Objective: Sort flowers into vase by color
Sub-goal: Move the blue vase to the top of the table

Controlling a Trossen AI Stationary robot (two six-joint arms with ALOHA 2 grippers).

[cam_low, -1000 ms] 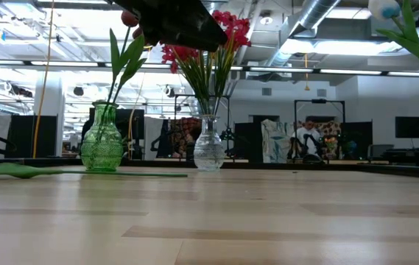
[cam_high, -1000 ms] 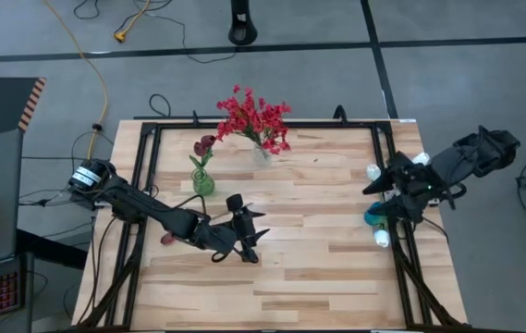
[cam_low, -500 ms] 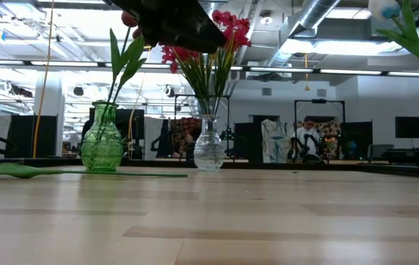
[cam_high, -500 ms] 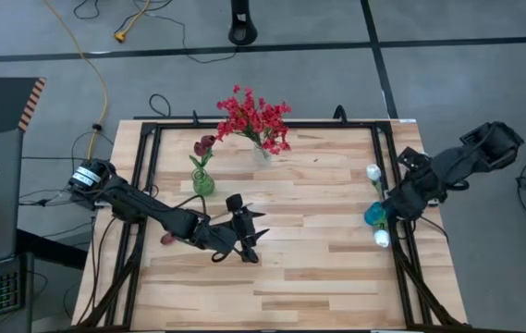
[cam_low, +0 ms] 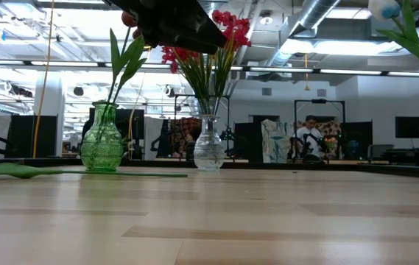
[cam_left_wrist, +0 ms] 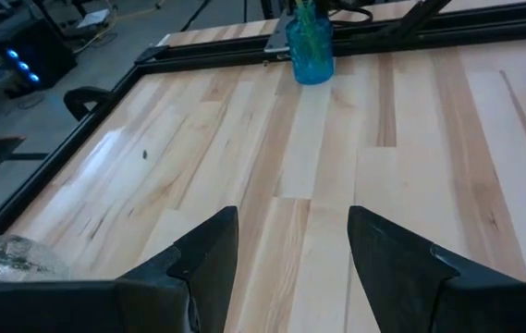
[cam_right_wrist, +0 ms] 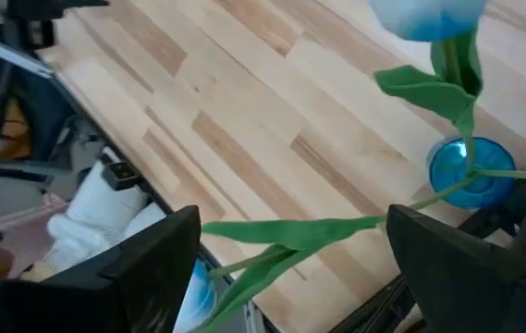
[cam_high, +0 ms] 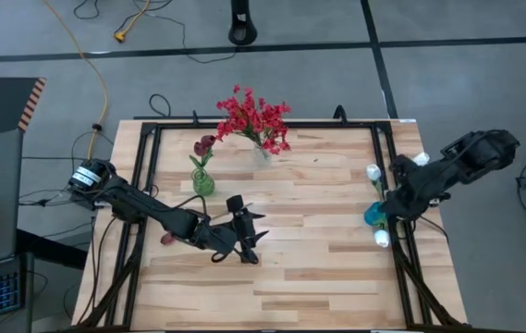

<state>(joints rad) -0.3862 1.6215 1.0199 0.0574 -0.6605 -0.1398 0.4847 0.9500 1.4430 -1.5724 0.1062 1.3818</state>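
A blue vase (cam_high: 373, 217) at the table's right edge holds white tulip buds (cam_high: 373, 171) on green stems. My right gripper (cam_right_wrist: 304, 268) hovers open above it, pointing steeply down; a long green leaf (cam_right_wrist: 290, 231) crosses the gap below its fingers, apart from them as far as I can see. A green vase (cam_high: 203, 183) holds a maroon tulip (cam_high: 205, 145), and a clear vase (cam_high: 263, 154) holds red sprays (cam_high: 253, 118). My left gripper (cam_high: 255, 235) waits open above mid-table, nothing between its fingers (cam_left_wrist: 292, 250). Another maroon bud (cam_high: 167, 239) lies on the table under the left arm.
A black metal frame (cam_high: 147, 185) runs around the tabletop. Bare wood (cam_high: 318, 268) fills the middle and near part of the table. In the low view a green leaf (cam_low: 18, 171) lies flat on the table beside the green vase (cam_low: 102, 140). A person (cam_low: 312, 140) sits far behind.
My right gripper has tipped further down and rolled about its own axis over the blue vase, sinking slightly. Its fingers stay open. The vases and flowers stand as before.
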